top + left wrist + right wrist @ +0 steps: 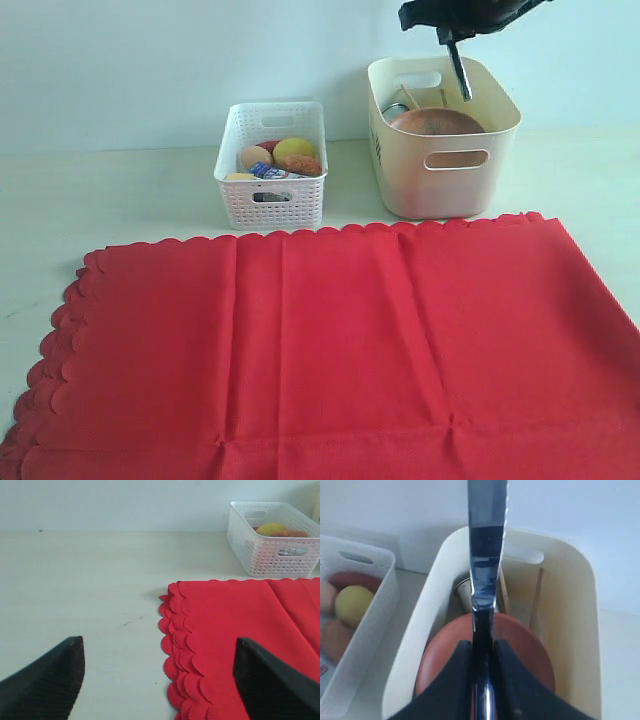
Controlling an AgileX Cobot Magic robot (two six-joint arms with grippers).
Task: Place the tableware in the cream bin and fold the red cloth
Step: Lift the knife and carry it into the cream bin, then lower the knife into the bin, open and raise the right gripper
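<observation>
Shiny steel table knife (485,555) hangs nearly upright, blade down, clamped in the right pincer (482,652) directly over the smooth cream plastic bin (440,190). The left pincer (159,675) is spread apart beside the scalloped red cloth (330,350).

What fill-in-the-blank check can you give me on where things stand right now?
The right gripper is shut on the metal ____ above the cream bin. The left gripper has its jaws wide ____. The red cloth is not yet ____. The lemon lies in the white ____.
Missing: knife, open, folded, basket.
</observation>
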